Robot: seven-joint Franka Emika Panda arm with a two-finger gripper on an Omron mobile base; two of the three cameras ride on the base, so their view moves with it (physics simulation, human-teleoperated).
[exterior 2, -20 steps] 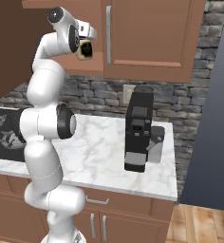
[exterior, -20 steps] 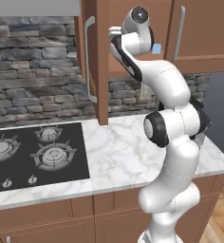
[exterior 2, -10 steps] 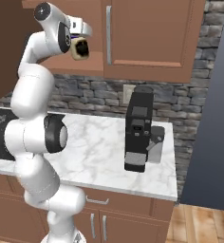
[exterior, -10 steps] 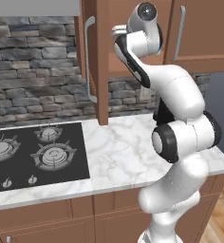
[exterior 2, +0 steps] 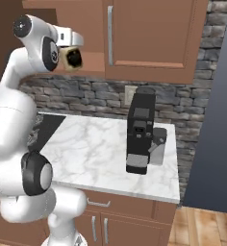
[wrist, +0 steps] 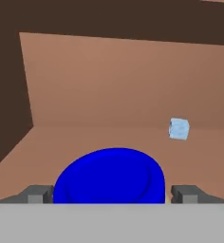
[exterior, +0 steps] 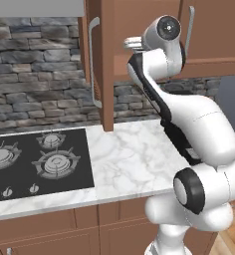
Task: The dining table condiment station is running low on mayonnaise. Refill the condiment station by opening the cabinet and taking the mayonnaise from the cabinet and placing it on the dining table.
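Note:
The mayonnaise shows its blue lid [wrist: 109, 175] low in the hand view, held in my gripper off the brown shelf. My gripper [wrist: 114, 195] is closed on the jar, with one grey fingertip on each side of the lid; the jar's body is hidden below the lid. In the left base view the cabinet's door [exterior: 107, 64] stands swung out towards me with its silver bar handle [exterior: 93, 60], and the white arm [exterior: 164, 55] reaches up into the opening behind it. The dining table is out of view.
A small pale cube [wrist: 179, 128] lies on the shelf, back right of the jar. Below are a marble counter [exterior: 134, 159] with a black stove [exterior: 35, 162] and a black coffee machine [exterior 2: 140, 132]. A closed neighbouring door [exterior 2: 149, 33] is to the right.
The hand has moved back out of the cabinet, and the arm's elbow has swung out towards the cameras. The jaws have stayed closed.

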